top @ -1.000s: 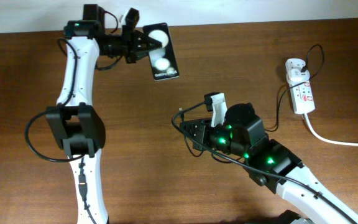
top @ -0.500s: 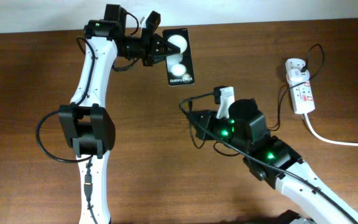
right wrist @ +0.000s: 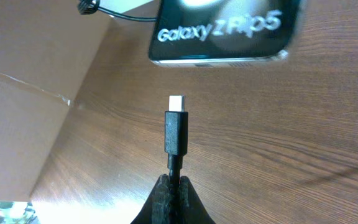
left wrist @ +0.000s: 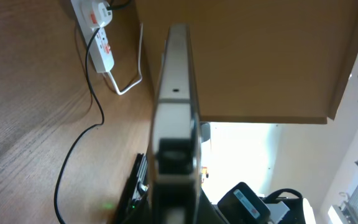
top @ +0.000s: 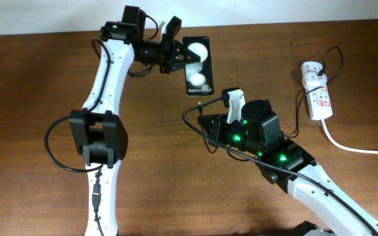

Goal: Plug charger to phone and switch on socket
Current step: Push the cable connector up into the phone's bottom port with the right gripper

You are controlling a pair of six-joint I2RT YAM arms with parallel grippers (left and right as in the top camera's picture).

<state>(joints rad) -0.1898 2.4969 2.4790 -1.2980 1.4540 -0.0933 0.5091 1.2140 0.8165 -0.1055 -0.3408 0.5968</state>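
Note:
My left gripper [top: 178, 58] is shut on the phone [top: 198, 66], a black phone with two white spots, and holds it above the table at the back. In the left wrist view the phone [left wrist: 176, 93] shows edge-on between the jaws [left wrist: 175, 168]. My right gripper [top: 207, 126] is shut on the charger cable just behind its black connector [right wrist: 174, 132]. In the right wrist view the jaws [right wrist: 172, 184] point the metal tip at the phone's bottom edge [right wrist: 224, 37], with a short gap between. The socket [top: 319, 97] lies at the right with the white plug adapter [top: 312, 69] in it.
The thick white cord [top: 356, 147] runs from the socket off the right edge. The thin black cable [top: 298, 108] loops from the adapter toward my right arm. The socket [left wrist: 98, 38] and cable [left wrist: 82, 140] also show in the left wrist view. The table is brown wood.
My left arm has carried the phone to the right and nearer to the right gripper. My right gripper has moved toward the phone with the connector still held.

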